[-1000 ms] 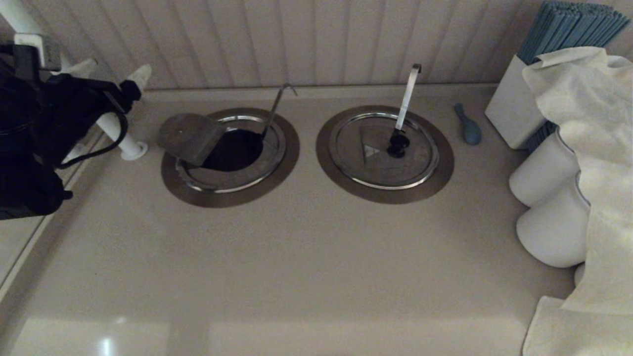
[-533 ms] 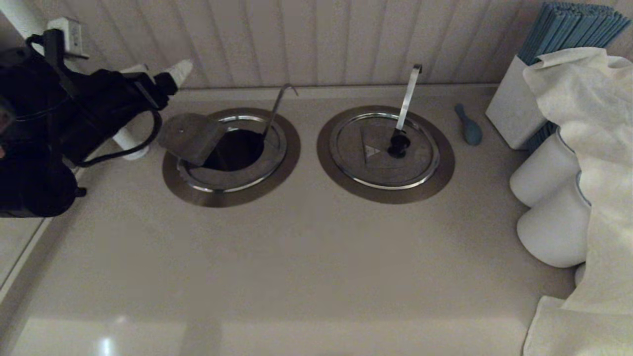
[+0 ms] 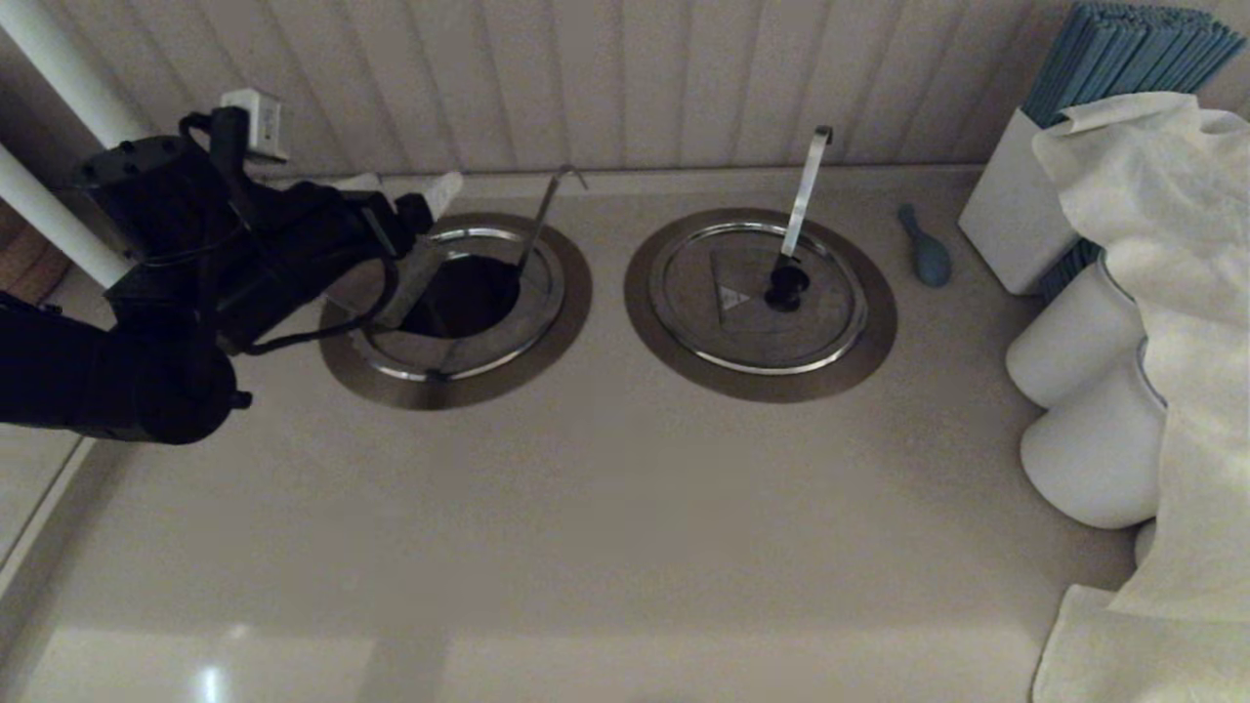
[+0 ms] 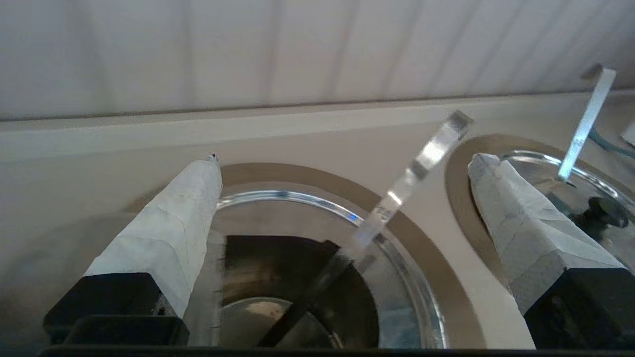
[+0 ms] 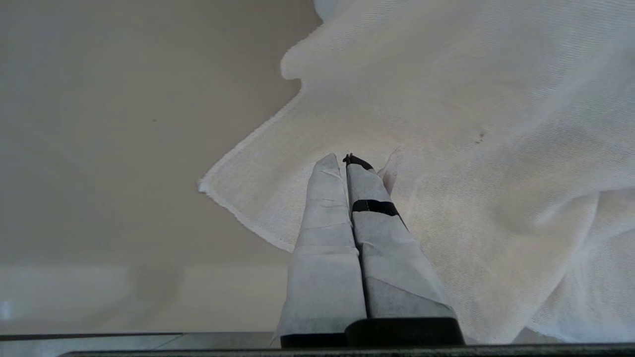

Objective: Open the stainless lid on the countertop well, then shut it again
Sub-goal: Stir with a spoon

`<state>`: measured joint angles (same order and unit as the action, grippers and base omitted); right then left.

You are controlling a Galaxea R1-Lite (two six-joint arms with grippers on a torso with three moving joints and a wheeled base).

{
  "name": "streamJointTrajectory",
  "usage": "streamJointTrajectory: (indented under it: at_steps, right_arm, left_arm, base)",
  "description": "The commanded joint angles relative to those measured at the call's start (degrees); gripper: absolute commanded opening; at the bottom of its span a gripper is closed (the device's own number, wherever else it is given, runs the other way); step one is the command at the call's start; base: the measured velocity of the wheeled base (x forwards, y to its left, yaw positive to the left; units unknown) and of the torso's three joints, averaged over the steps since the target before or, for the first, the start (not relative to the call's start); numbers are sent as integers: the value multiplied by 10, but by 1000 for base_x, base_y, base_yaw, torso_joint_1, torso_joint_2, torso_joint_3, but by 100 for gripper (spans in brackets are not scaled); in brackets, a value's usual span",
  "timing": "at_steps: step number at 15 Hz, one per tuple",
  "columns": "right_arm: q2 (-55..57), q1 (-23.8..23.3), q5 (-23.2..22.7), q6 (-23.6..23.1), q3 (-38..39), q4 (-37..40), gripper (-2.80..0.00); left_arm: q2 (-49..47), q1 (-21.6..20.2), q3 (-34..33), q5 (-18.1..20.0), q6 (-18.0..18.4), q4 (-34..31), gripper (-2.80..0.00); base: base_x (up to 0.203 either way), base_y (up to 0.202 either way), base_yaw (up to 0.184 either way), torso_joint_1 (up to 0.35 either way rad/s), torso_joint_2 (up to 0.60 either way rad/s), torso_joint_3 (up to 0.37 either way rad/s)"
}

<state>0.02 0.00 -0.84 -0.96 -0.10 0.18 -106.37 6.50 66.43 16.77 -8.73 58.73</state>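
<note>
The countertop well (image 3: 469,293) lies open, dark inside its brownish collar (image 3: 449,391), and the thin grey hooked handle (image 3: 547,210) rises from it. The stainless lid (image 3: 459,347) sits on the well with its wedge flap (image 3: 415,278) folded up toward the left, mostly hidden behind my left arm. My left gripper (image 3: 402,187) hovers open just above that flap. In the left wrist view the left gripper (image 4: 346,158) straddles the well (image 4: 278,267) and the handle (image 4: 416,163), holding nothing. My right gripper (image 5: 346,158) is shut and empty over a white cloth (image 5: 471,148), out of the head view.
The twin lid (image 3: 723,332) with black knob (image 3: 786,283) and broad bright handle (image 3: 806,190) lies closed to the right. A blue-grey utensil (image 3: 926,249), a white box (image 3: 1016,205), white jars (image 3: 1084,332) and draped cloth (image 3: 1172,293) crowd the right. White pipes (image 3: 59,68) stand at the left.
My left arm has swung from the counter's left edge to the right, over the well's raised flap. The lid and handle have not moved.
</note>
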Motion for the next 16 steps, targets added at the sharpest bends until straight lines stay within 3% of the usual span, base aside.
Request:
streamJointTrajectory:
  at_steps: [1,5,10,14,16]
  right_arm:
    - [0,0,0,0,0,0,-280]
    - [0,0,0,0,0,0,-280]
    - [0,1,0,0,0,0,-280]
    - [0,0,0,0,0,0,-280]
    - [0,0,0,0,0,0,-280]
  left_arm:
    - [-10,-1,7,0,-1,4,0]
    - [-34,0,9,-4,4,6,0]
    - [-91,9,11,-33,59,15,0]
    - [-147,15,90,-43,61,13,0]
    - [-173,38,122,-58,78,-7,0]
  base:
    - [0,0,0,0,0,0]
    - [0,0,0,0,0,0]
    - [0,0,0,0,0,0]
    - [0,0,0,0,0,0]
    - [0,0,0,0,0,0]
